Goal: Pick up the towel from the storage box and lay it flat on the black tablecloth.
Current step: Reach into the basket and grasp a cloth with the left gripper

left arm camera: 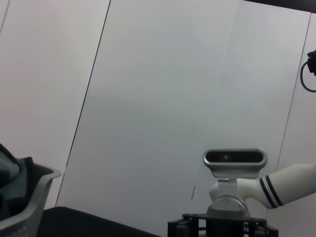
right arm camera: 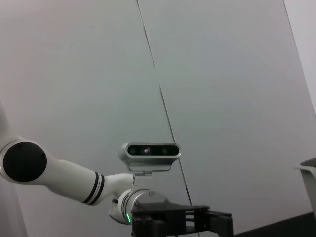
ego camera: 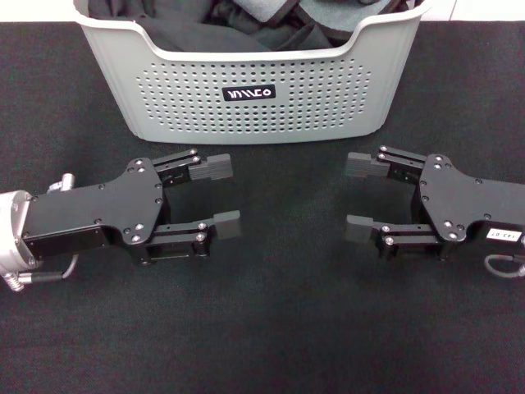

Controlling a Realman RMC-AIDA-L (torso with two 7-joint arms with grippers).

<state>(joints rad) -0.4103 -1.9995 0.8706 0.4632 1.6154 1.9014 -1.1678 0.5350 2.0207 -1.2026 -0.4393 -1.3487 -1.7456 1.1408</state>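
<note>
Two open pincers, left pincer, right pincer, one storage box

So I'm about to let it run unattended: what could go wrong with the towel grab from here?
The basket is full of dark clothes and no yellow towel shows, so a hand may pull out the wrong piece. Both open hands, left and right, hover before the basket wall, so reaching in risks knocking its rim.

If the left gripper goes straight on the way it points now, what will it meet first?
The left gripper, open, points across the black tablecloth at the right gripper, also open and facing it. It would probably meet those fingers first; nothing lies between them. The storage box stands at the back.
</note>
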